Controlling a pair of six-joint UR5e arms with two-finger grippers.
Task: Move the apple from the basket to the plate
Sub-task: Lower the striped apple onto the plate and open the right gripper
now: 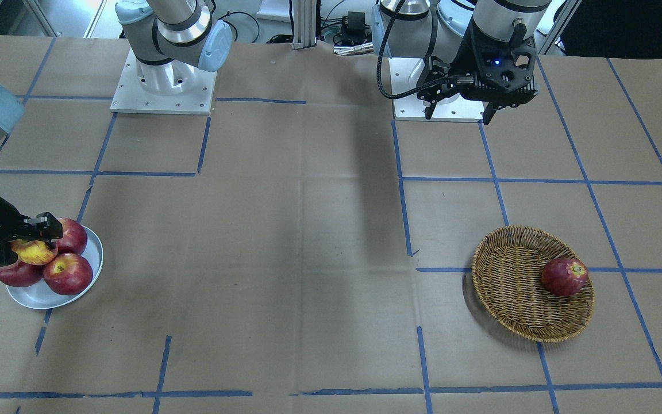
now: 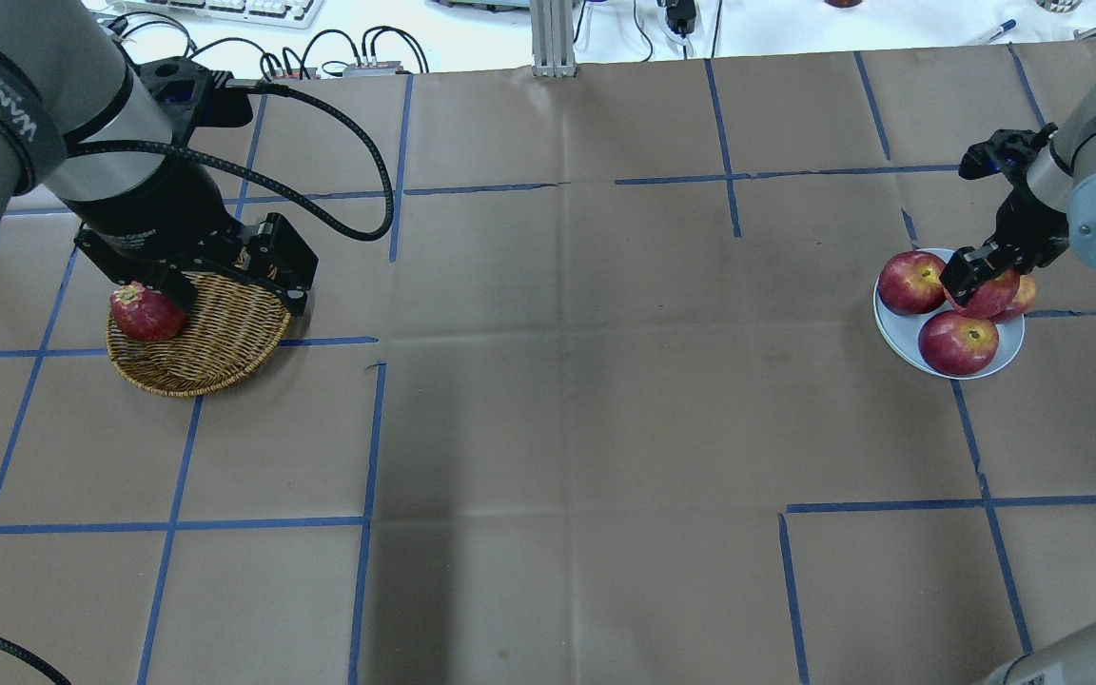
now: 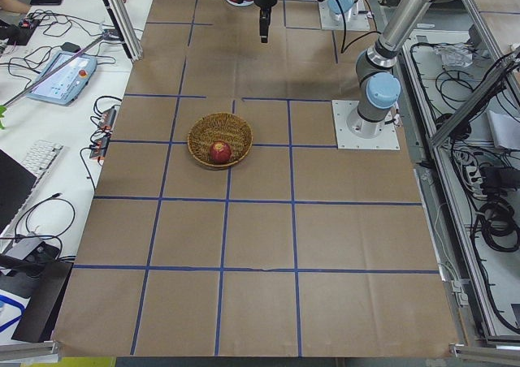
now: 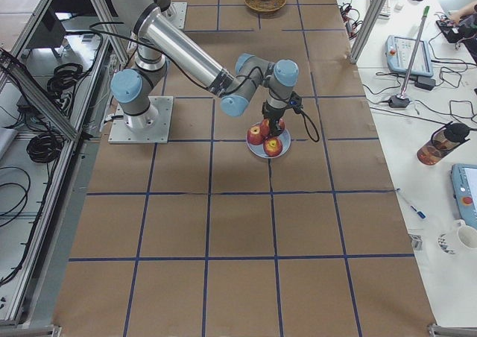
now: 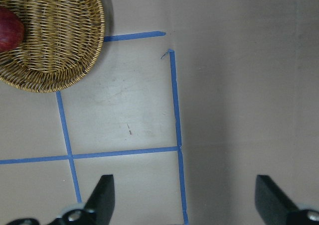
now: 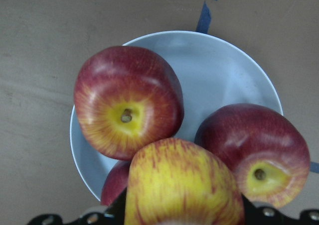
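Transfer looks nearly done: the right gripper [image 1: 31, 244] clamps the pale, yellow-streaked pinkish-red apple [image 6: 182, 185] just over the glossy grey-white round plate [image 6: 224, 70], among three dark red apples [image 6: 127, 103]; only release is left. The left gripper [image 5: 182, 195] hangs spread and empty near the round woven wicker basket [image 1: 503, 270].

Bright, even light casts soft shadows on the table [image 1: 308, 259], while the apple [image 6: 182, 185] nearest the wrist camera is blurred.

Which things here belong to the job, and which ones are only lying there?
Job: the apple, held in the right gripper over the plate; the basket.
Lying about: three dark red apples on the plate; one dark red apple in the basket; left gripper, open.
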